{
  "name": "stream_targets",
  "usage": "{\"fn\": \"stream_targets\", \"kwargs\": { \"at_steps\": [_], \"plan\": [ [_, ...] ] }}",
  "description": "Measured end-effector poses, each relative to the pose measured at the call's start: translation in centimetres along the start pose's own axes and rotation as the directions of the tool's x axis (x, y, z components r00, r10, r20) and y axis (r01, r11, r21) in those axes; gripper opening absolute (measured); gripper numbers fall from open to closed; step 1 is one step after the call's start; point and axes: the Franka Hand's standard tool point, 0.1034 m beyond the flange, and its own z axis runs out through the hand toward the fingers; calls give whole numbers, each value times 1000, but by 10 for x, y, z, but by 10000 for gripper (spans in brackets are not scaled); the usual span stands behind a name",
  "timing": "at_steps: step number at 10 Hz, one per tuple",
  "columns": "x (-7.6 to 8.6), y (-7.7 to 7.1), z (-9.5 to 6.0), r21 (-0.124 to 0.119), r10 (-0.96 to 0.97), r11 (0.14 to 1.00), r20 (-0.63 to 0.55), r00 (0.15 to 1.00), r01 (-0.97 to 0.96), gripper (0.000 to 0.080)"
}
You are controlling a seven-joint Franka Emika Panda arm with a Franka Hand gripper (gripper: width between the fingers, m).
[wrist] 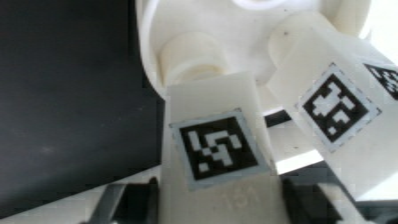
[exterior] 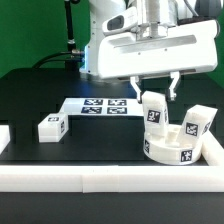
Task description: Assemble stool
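Observation:
The round white seat lies at the exterior view's right, by the corner of the rails. My gripper is shut on a white tagged leg and holds it upright with its lower end at the seat's left part. A second leg stands on the seat's right part. The third leg lies on the black table at the left. In the wrist view the held leg runs between my fingers, the second leg stands beside it, and the seat shows beyond.
The marker board lies flat behind the middle of the table. A long white rail runs along the front edge and another rail along the right side, close to the seat.

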Motion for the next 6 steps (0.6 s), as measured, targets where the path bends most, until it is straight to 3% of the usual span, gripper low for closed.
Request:
{"fn": "stream_targets", "kwargs": {
  "at_steps": [1, 3, 4, 5, 6],
  "plan": [
    [-3, 0, 1, -1, 3, 1000, 35, 999, -3, 325],
    [-5, 0, 2, -2, 2, 1000, 50, 999, -2, 570],
    [-1, 0, 1, 1, 4, 1000, 91, 996, -4, 570],
    [6, 0, -4, 5, 11, 1000, 102, 995, -12, 633],
    [8, -1, -7, 8, 13, 1000, 117, 993, -14, 646]
  ]
}}
